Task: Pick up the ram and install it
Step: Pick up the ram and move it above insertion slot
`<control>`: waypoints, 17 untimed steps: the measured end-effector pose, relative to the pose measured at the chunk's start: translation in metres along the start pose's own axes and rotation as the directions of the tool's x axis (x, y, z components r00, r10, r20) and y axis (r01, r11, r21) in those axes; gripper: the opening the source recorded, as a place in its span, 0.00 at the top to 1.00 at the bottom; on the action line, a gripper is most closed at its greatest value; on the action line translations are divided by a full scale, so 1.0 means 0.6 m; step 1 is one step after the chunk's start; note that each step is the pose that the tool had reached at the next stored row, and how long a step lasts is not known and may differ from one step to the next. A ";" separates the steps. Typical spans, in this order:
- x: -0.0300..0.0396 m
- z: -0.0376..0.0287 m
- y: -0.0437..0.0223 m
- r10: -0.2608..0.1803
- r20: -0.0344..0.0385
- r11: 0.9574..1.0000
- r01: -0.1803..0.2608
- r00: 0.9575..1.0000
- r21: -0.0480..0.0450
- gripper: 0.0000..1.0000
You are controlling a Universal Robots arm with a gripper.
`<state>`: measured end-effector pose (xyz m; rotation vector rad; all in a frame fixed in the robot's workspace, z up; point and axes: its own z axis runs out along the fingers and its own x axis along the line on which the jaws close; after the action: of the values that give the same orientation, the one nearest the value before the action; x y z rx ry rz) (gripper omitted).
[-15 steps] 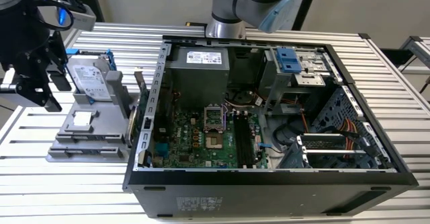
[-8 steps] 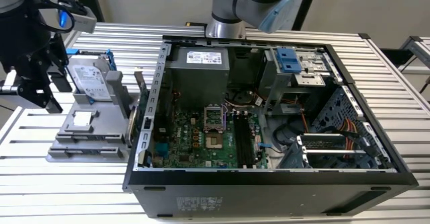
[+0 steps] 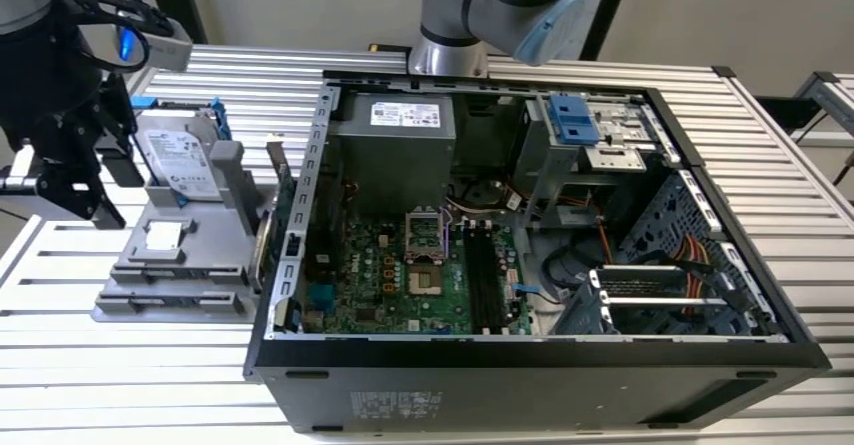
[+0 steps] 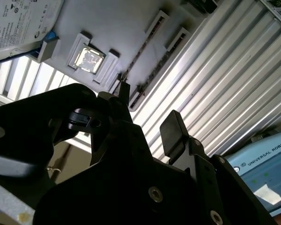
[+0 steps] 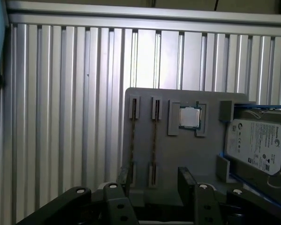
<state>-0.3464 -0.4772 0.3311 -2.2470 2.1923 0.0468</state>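
A slatted metal table (image 3: 160, 385) carries everything. Most of the exterior view, from centre to right, is taken by the open computer case (image 3: 534, 385). Its motherboard (image 3: 400, 285) lies flat inside, and the long black slots (image 3: 483, 275) look empty, so nothing is installed yet.

At the exterior view's left, just beside the case, sits a grey holder (image 3: 174, 290). A silver hard drive (image 3: 180, 160) in a blue frame leans at the holder's upper end. The arm's black wrist end (image 3: 60, 155) hangs at the far left edge of that view, over the holder's outer side.

In the first wrist view the gripper (image 5: 154, 178) has its two fingers (image 5: 185, 176) apart with nothing between them. It is above the holder and, as far as I can judge, touches nothing. A square processor chip (image 5: 189, 117) rests in its own recess between the hard drive and the stick slots.

The ram (image 5: 154, 140) stands on edge in the holder, showing as a thin strip running the length of its slot. A second strip (image 5: 133, 140) just like it sits parallel and close beside. The gap between the fingers lines up roughly with the first strip, not with its neighbour.

The step in hand is the approach for the pick – nothing is grasped. Taking it calls for the fingers to straddle that one thin edge squarely, one on each flat face. They must stay clear of the neighbouring strip and the end brackets, and the margin between the two strips looks slim.
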 end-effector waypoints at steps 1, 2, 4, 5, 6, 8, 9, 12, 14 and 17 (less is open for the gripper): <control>0.001 0.001 0.000 0.000 0.000 1.000 0.000 1.000 0.000 0.00; 0.002 0.001 0.000 0.000 0.000 1.000 0.000 1.000 0.000 0.00; 0.004 0.003 0.000 0.002 0.000 1.000 -0.002 1.000 0.000 0.00; 0.005 0.003 0.000 0.002 0.000 1.000 -0.002 1.000 0.000 0.00; 0.006 0.004 0.000 0.003 0.000 1.000 -0.003 1.000 0.000 0.00; 0.008 0.005 0.000 0.004 0.000 1.000 -0.004 1.000 0.000 0.00; 0.008 0.006 0.000 0.005 0.000 1.000 -0.005 1.000 0.000 0.00; 0.010 0.008 0.000 0.006 0.000 1.000 -0.006 1.000 0.000 0.00; 0.011 0.009 0.000 0.006 0.000 1.000 -0.006 1.000 0.000 0.00; 0.011 0.011 0.000 0.006 0.000 1.000 -0.006 1.000 0.000 0.00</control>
<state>-0.3464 -0.4839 0.3241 -2.2404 2.1989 0.0468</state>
